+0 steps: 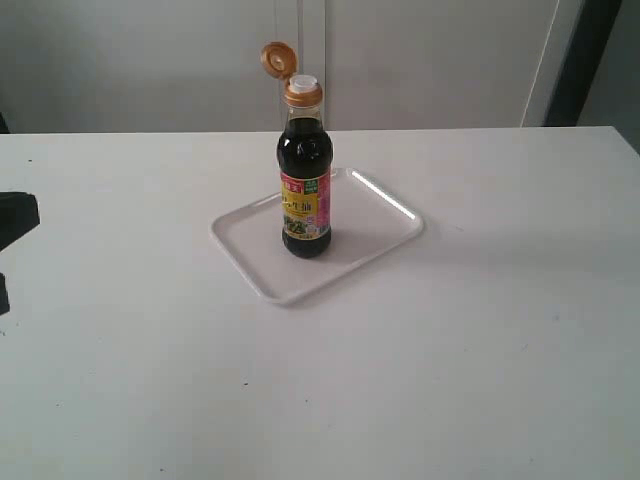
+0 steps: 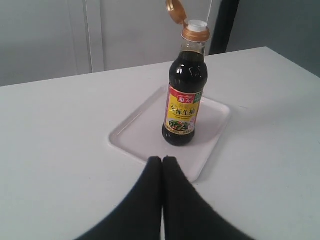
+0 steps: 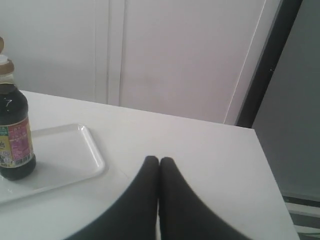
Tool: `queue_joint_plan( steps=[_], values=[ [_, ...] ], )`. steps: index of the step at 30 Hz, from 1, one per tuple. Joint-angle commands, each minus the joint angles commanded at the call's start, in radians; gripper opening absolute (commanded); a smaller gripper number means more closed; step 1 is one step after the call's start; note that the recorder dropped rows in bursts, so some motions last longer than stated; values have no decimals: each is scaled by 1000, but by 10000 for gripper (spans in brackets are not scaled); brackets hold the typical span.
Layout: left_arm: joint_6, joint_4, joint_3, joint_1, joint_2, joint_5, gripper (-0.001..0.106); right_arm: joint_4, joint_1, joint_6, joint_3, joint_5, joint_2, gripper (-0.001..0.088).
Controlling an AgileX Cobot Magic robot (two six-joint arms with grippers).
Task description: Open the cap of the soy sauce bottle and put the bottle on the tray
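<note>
From where I sit the job looks finished on both counts, so I read this as the closing step. The white table (image 1: 480, 380) carries the tray (image 1: 368, 240) near its middle, and the soy sauce bottle (image 1: 305, 190) stands upright on that tray, roughly central, its label facing the exterior camera. The cap (image 1: 277, 57) is flipped back on its hinge, tilted up and away from the collar, with the white spout (image 1: 303, 84) exposed. I judge the next move calls for nothing more than keeping both arms clear of the tall, narrow bottle, which a careless sweep could topple and spill now that it is uncapped. My left gripper (image 2: 162, 162) has its fingers pressed together with nothing between them, hovering well away from the tray and touching neither tray nor bottle. My right gripper (image 3: 159, 162) is likewise closed and empty, well apart from the bottle, over bare table beside the tray.
</note>
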Motion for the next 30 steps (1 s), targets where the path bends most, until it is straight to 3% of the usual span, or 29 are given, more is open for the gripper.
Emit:
queue_joint_plan(
  steps=[14, 30],
  values=[
    [-50, 0, 107, 0, -168, -5, 0, 0, 0, 0, 113, -51, -203, 0],
    [-40, 0, 122, 0, -232, 45, 0, 7, 0, 0, 113, -43, -217, 0]
  ],
)
